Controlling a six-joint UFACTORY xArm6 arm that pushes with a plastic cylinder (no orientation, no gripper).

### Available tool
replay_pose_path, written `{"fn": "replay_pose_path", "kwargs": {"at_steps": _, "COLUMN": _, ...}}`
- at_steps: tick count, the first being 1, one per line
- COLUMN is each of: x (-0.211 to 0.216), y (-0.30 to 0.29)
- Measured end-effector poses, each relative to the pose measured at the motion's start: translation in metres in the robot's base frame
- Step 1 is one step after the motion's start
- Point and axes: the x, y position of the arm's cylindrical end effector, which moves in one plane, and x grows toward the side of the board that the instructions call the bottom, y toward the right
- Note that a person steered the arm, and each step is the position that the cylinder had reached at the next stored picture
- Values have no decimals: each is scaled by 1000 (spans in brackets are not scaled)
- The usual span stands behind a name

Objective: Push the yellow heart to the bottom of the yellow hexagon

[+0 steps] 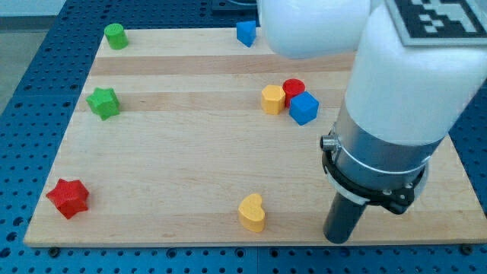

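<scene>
The yellow heart (pixel 252 212) lies near the view's bottom edge of the wooden board, a little right of centre. The yellow hexagon (pixel 272 100) sits well above it, right of centre, touching a red cylinder (pixel 294 89) and close to a blue cube (pixel 303 108). My tip (pixel 338 239) is at the view's bottom right, to the right of the yellow heart and slightly lower, with a gap between them. The white arm covers the view's upper right.
A green cylinder (pixel 116 36) is at the top left, a green star (pixel 103 102) at the left, a red star (pixel 68 198) at the bottom left. A blue block (pixel 245 33) sits at the top edge. The board's bottom edge (pixel 152 244) is near the heart.
</scene>
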Motion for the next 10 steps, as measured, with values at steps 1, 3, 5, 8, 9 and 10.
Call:
{"fn": "replay_pose_path", "kwargs": {"at_steps": 1, "x": -1, "y": -32}}
{"fn": "replay_pose_path", "kwargs": {"at_steps": 3, "x": -1, "y": -86}}
{"fn": "replay_pose_path", "kwargs": {"at_steps": 5, "x": -1, "y": -155}}
{"fn": "replay_pose_path", "kwargs": {"at_steps": 8, "x": -13, "y": -112}}
{"fn": "replay_pose_path", "kwargs": {"at_steps": 9, "x": -16, "y": -138}}
{"fn": "replay_pose_path", "kwargs": {"at_steps": 10, "x": -18, "y": -157}}
